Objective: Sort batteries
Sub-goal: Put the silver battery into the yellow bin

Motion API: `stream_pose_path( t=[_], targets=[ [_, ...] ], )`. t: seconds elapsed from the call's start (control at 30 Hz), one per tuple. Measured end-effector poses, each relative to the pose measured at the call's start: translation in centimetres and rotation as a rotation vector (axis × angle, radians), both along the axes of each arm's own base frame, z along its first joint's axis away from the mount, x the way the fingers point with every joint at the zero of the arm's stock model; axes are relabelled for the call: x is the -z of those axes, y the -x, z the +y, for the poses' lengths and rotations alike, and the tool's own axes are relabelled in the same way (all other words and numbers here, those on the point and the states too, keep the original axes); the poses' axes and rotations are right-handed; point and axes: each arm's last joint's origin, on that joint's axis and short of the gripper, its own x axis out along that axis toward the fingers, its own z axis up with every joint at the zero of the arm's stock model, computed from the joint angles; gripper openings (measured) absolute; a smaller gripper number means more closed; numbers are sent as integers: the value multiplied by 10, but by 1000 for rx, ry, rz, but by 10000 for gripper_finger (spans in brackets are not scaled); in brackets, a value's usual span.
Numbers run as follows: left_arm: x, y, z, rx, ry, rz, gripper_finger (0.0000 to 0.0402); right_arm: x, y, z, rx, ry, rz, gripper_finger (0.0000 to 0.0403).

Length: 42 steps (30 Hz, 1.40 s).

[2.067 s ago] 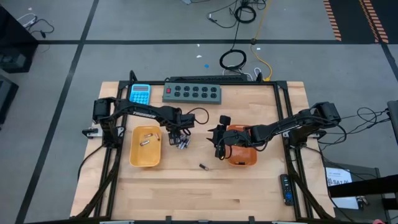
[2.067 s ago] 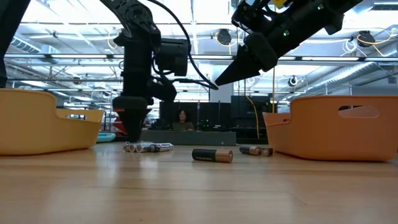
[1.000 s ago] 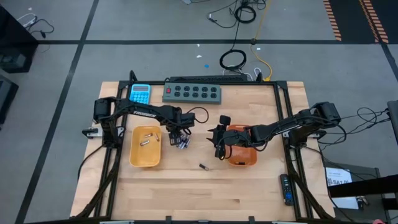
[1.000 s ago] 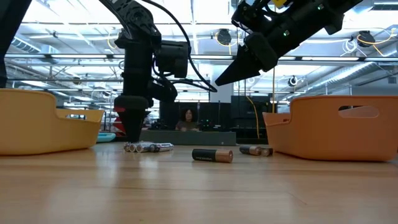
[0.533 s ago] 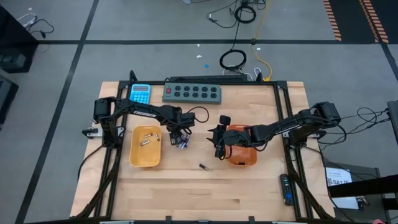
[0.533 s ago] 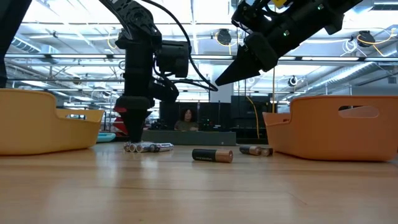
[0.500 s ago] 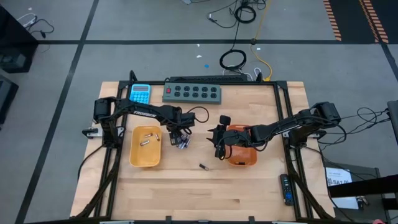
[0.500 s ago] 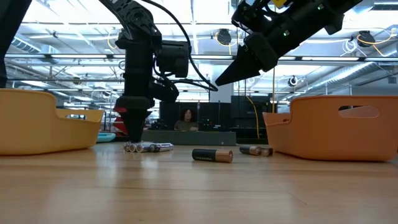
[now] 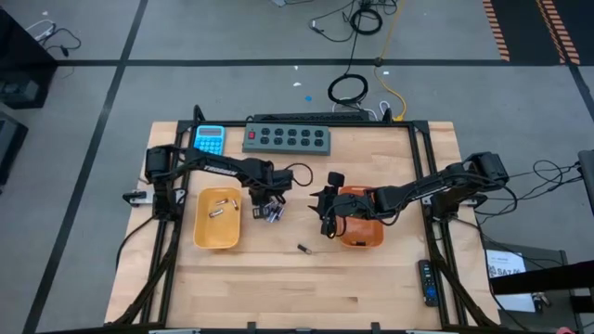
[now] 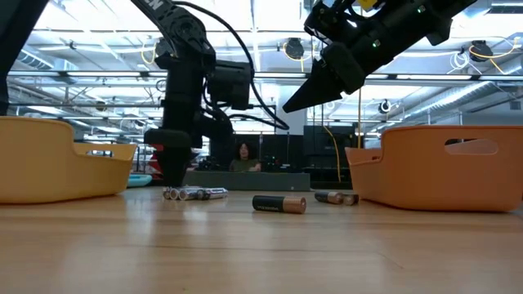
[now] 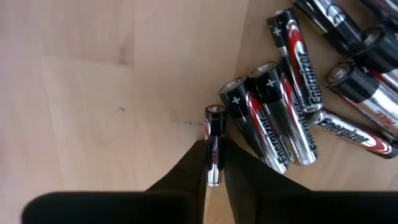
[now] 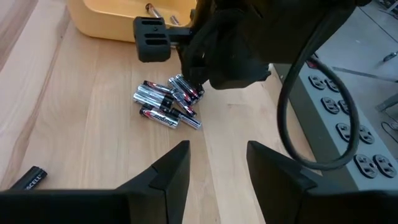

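A pile of silvery batteries (image 9: 272,214) lies on the wooden table between a yellow tray (image 9: 200,232) and an orange tray (image 9: 371,232); it also shows in the right wrist view (image 12: 166,106). My left gripper (image 9: 264,204) points down at the pile's edge, shut on a thin battery (image 11: 213,146). A lone dark battery (image 9: 303,249) lies nearer the front. My right gripper (image 9: 327,219) hangs open and empty above the table beside the orange tray, and it shows in its own wrist view (image 12: 217,163). The yellow tray holds a few batteries (image 9: 221,208). My left gripper pinches the thin battery's two long sides (image 11: 214,163) between its two fingertips, near one end. The fingers come from above, pointing down. The battery's other end (image 11: 214,113) sticks out past the fingertips beside the larger batteries. Whether it is clear of the table, I cannot tell.
A grey power strip (image 9: 288,138) and a blue calculator (image 9: 210,140) lie along the far edge. Two more batteries (image 10: 337,197) lie by the orange tray's wall. A black frame rail (image 9: 427,199) runs along the table's right side.
My left gripper has come down a little, staying low over the battery pile. My right arm has kept still.
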Motion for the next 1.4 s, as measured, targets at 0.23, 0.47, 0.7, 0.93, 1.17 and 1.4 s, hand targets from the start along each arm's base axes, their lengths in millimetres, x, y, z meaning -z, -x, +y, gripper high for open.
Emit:
stream_pose_path(
  t=[0.23, 0.47, 0.7, 0.93, 1.17, 1.4],
  targets=[
    [-2, -3, -7, 45, -60, 24, 22, 0, 0, 0, -2, 4, 0, 150],
    [-37, 1, -16, 21, -133, 41, 17, 0, 0, 0, 0, 0, -1, 150],
    [-89, 20, -29, -117, -105, -56, 17, 0, 0, 0, 4, -5, 4, 150],
    [-121, 49, -54, -235, 56, -29, 32, 1, 0, 0, 8, -11, 3, 150],
    [-120, 72, -75, -212, -21, 145, 64, 1, 0, 0, 10, -15, 2, 150],
    [-117, 73, -82, -174, -156, 121, 115, 1, 0, 0, 10, -15, 2, 150]
  ],
)
